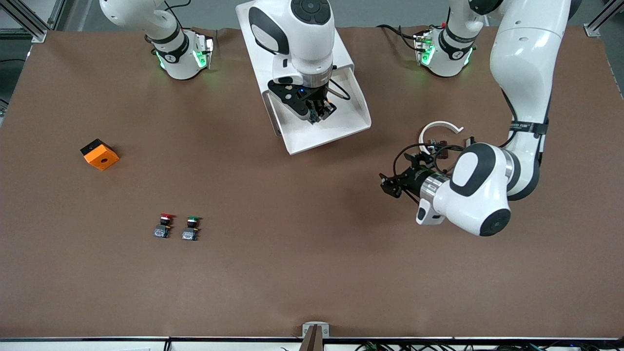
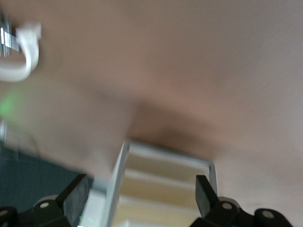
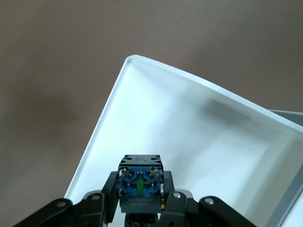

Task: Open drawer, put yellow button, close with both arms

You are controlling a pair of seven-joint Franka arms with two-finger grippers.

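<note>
Brown desk (image 1: 312,273) fills the front view. Lowest in frame, lower left: red-capped button (image 1: 163,225) and green-capped button (image 1: 191,227), just beside each other, untouched. Orange block (image 1: 100,154) at mid left, well apart from both.

Right of centre: left hand (image 1: 390,185) hangs over bare desk, fingers (image 2: 75,198) spread, holding nothing. Its wrist view looks toward the cabinet's cream drawer fronts. A white open ring (image 1: 438,130) lies on the desk just above that arm's wrist in frame. This arm is moving.

Upper centre: drawer (image 1: 351,105) pulled well out of the white cabinet (image 1: 253,29), tray open to view. Right hand (image 1: 317,114) sits over the tray, pinching the yellow button (image 3: 140,182). Only its grey-blue base and black body show in the right wrist view; the cap is hidden.

Step in hand, by my reading: placing the button. Best to lower until it nearly meets the tray floor, keep away from the raised rim, then release and lift straight up. A drop from height risks a bounce or roll. Closing remains.
</note>
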